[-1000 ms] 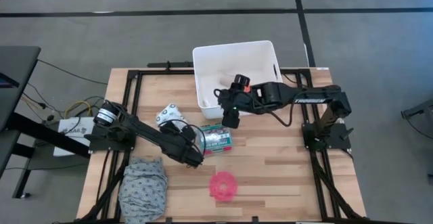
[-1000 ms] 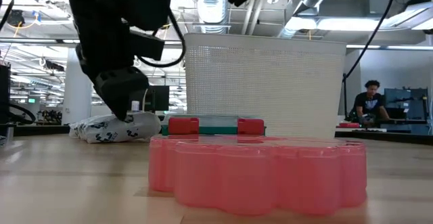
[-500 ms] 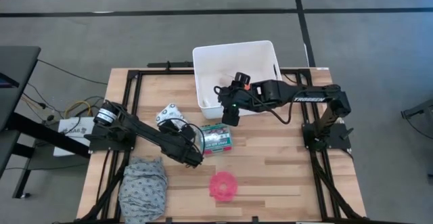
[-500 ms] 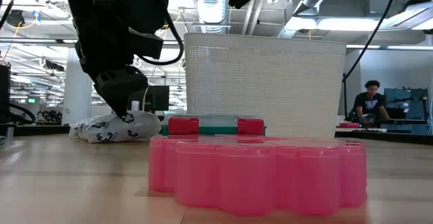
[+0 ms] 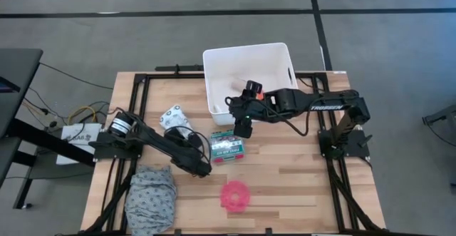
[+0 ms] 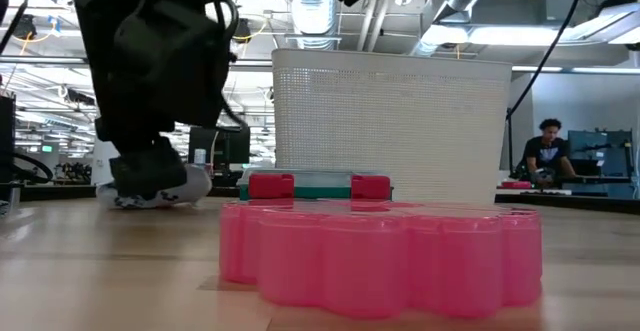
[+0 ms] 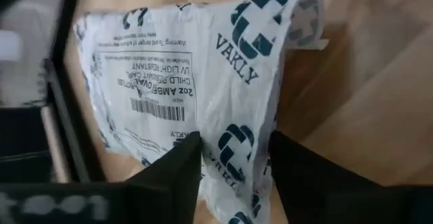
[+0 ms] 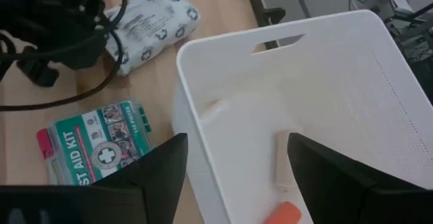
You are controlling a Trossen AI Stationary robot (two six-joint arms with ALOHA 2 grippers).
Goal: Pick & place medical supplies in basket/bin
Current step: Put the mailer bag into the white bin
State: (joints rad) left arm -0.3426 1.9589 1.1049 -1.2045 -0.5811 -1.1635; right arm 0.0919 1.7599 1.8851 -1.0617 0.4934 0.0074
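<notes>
The white packet with black print (image 5: 172,115) lies flat on the table left of the green-and-red box (image 5: 228,145). My left gripper (image 7: 235,164) is down on it, closing on its plastic. In the low view it (image 6: 150,171) hides most of the packet (image 6: 190,185). My right gripper (image 8: 237,176) is open and holds nothing; it hovers at the near wall of the white bin (image 5: 214,61). A beige roll (image 8: 283,160) and an orange tube (image 8: 285,213) lie on the bin's floor. The pink disc (image 5: 235,195) rests flat near the table's near edge. My left gripper is closing on a raised ridge of the packet's plastic (image 7: 233,143) between its two fingers (image 7: 177,170), coming from above and pointing down. The packet still lies on the table, wrinkled where the fingers meet it.
A grey patterned cloth bundle (image 5: 151,197) lies at the near left corner. The green-and-red box (image 6: 320,184) sits between the packet and the pink disc (image 6: 380,256). A person sits far behind the table (image 6: 545,151). Bare wood spreads right of the disc.
My left gripper has come down onto the white packet and shifted toward the table's left edge. The packet has slid a little the same way along the table.
</notes>
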